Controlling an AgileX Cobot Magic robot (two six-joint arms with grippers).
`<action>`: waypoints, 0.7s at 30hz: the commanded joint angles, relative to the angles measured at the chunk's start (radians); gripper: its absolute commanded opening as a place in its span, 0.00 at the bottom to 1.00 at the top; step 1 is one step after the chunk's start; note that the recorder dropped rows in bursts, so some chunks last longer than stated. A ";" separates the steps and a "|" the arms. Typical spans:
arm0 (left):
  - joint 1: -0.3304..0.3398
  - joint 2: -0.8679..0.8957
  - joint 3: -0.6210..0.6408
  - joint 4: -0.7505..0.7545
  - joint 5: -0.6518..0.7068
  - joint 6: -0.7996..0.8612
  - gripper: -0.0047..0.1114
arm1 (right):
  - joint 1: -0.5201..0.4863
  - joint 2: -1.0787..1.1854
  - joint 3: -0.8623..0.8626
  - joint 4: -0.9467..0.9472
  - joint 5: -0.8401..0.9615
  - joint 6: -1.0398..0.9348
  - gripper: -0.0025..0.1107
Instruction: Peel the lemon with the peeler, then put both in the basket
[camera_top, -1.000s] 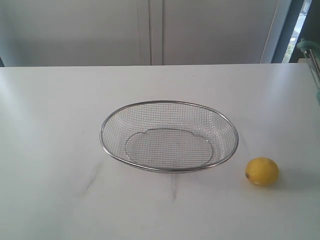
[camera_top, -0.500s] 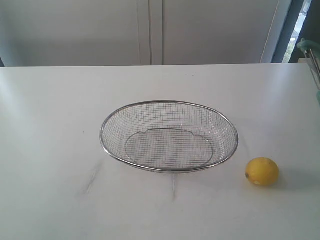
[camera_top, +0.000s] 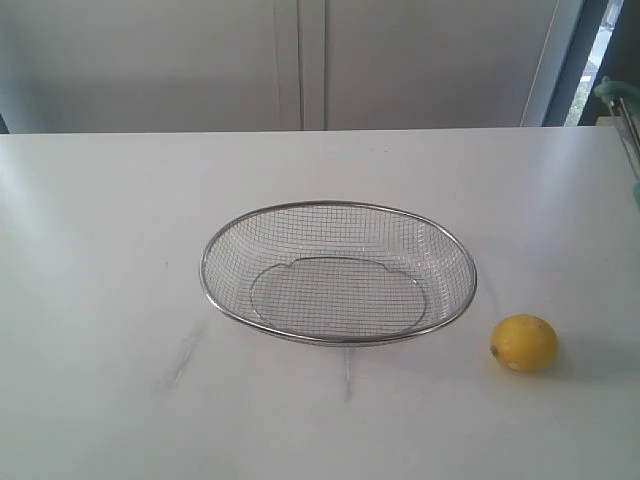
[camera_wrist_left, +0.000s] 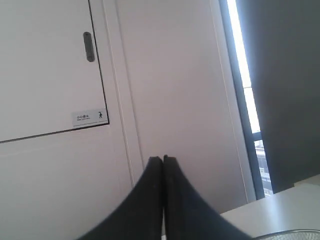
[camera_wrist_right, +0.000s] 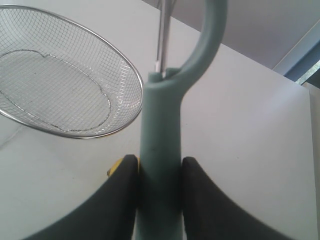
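Observation:
The wire-mesh basket (camera_top: 206, 272) sits in the middle of the white table. To its right, nearer the front edge, the yellow lemon (camera_top: 524, 343) rests on the table, clear of the rim. At the far right edge the teal head and metal blade of the peeler (camera_top: 618, 98) reach into the exterior view. In the right wrist view my right gripper (camera_wrist_right: 160, 163) is shut on the peeler (camera_wrist_right: 163, 107) by its straight handle, head pointing away, above the table beside the basket (camera_wrist_right: 134, 67). A sliver of the lemon (camera_wrist_right: 115, 168) shows behind one finger. My left gripper (camera_wrist_left: 163, 159) is shut and holds nothing, aimed at the wall.
A pale wall with cabinet doors (camera_top: 300, 60) stands behind the table. A dark window frame (camera_top: 585, 55) rises at the back right. The table edge (camera_wrist_left: 280, 205) and a bit of basket rim (camera_wrist_left: 292, 233) show low in the left wrist view.

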 joint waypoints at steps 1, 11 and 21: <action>-0.005 0.025 -0.046 0.094 -0.042 -0.050 0.04 | -0.005 -0.005 0.001 0.001 -0.016 0.007 0.02; -0.005 0.139 -0.149 0.140 -0.326 -0.063 0.04 | -0.005 -0.005 0.001 0.001 -0.016 0.009 0.02; -0.005 0.290 -0.277 0.330 -0.284 -0.121 0.04 | -0.005 -0.005 0.001 0.001 -0.018 0.008 0.02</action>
